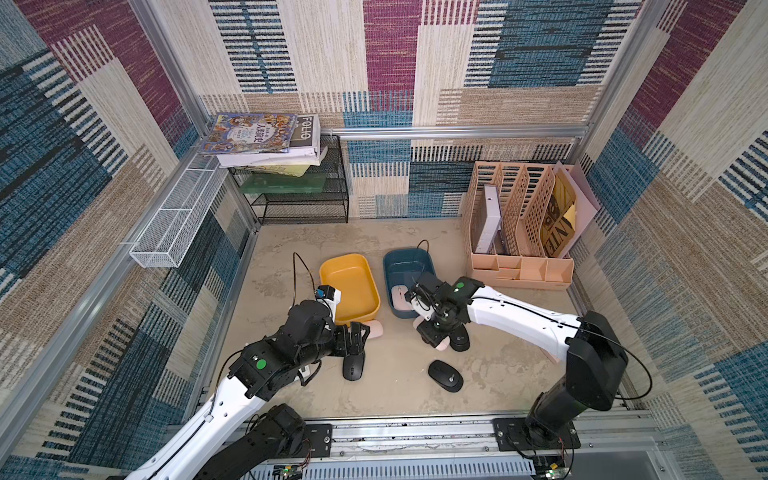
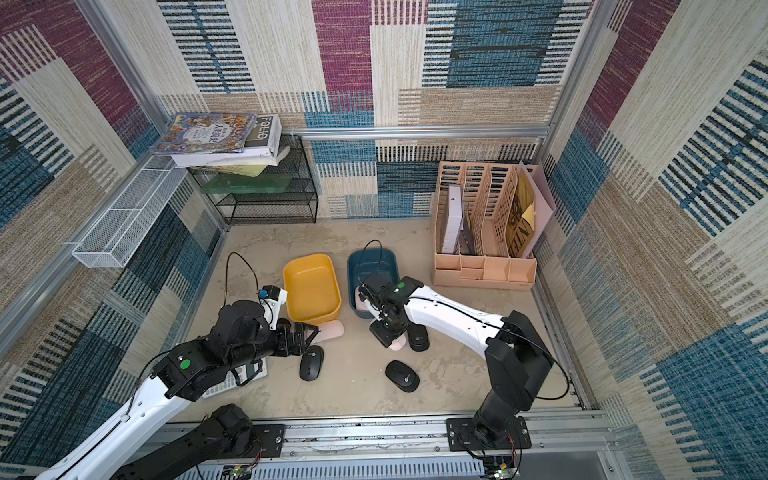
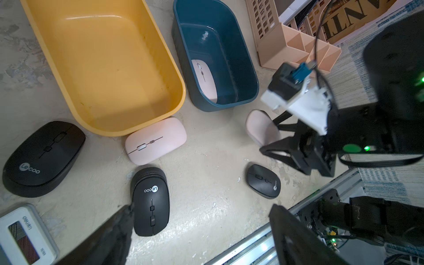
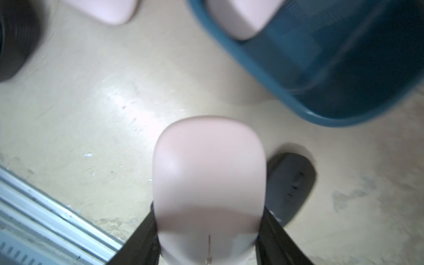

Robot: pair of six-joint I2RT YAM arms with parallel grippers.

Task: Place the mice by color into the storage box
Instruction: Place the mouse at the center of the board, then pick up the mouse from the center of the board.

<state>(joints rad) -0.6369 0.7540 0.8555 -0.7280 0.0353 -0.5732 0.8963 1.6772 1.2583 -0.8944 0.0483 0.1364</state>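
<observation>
Now, your right hand [image 1: 434, 337] grips pink mouse [image 4: 208, 174] just beside blue box [image 3: 229, 106] near rim. Open bench [image 1: 399, 399] toward front rail [image 1: 415, 432]. Your left hand [image 1: 359, 332] spread wide, empty, beside black mouse [image 3: 151, 202], near yellow box [image 3: 182, 91].

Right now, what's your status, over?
Left gripper open over a black oval mouse. Right gripper shut on a flat pale pink mouse. Nothing between it and the dark blue plastic tub.
</observation>
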